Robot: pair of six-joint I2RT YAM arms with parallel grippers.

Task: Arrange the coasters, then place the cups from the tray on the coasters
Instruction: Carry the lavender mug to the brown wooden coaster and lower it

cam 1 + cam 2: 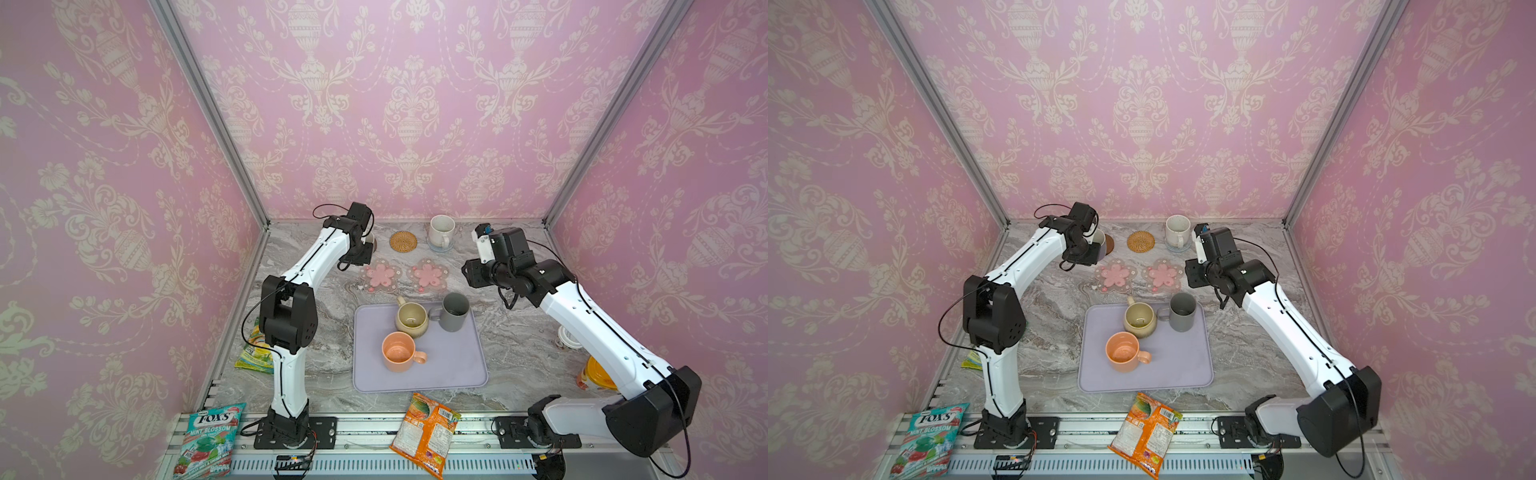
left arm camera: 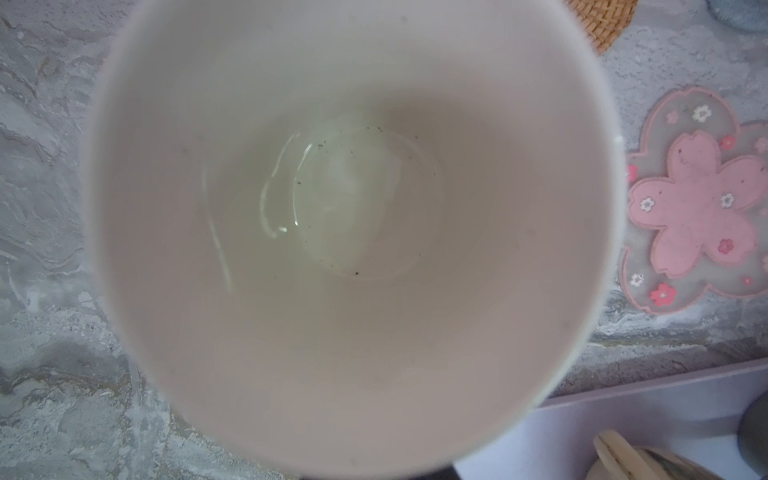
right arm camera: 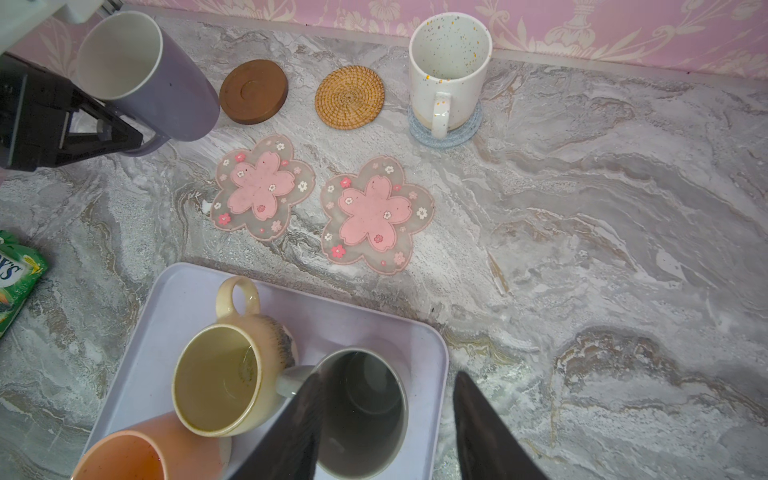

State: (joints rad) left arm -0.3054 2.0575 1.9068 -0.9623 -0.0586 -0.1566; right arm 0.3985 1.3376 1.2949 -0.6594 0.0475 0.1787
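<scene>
We see the left gripper (image 3: 124,141) clamped on the handle of the lavender mug (image 3: 158,87), which it holds tilted just beside the dark brown wooden coaster (image 3: 253,91), not on it. The left wrist view looks straight into that mug's white inside. Next along the back wall lies the rattan coaster (image 3: 349,96), bare, and beyond it the white mug (image 3: 446,70) stands upright on the blue-grey coaster (image 3: 465,135). Nearer us a pink-flower coaster (image 3: 262,187) and a second pink-flower coaster (image 3: 376,214) lie side by side, almost touching, between that row and the tray (image 3: 178,299). On the tray we count the beige-olive mug (image 3: 224,378), the dark grey mug (image 3: 365,415) close beside it, and the peach-orange mug (image 3: 124,453). The right gripper (image 3: 386,436) hovers with its fingers apart and grips nothing; in both top views it hangs over the marble table (image 1: 519,332), to the right of the flower coasters
</scene>
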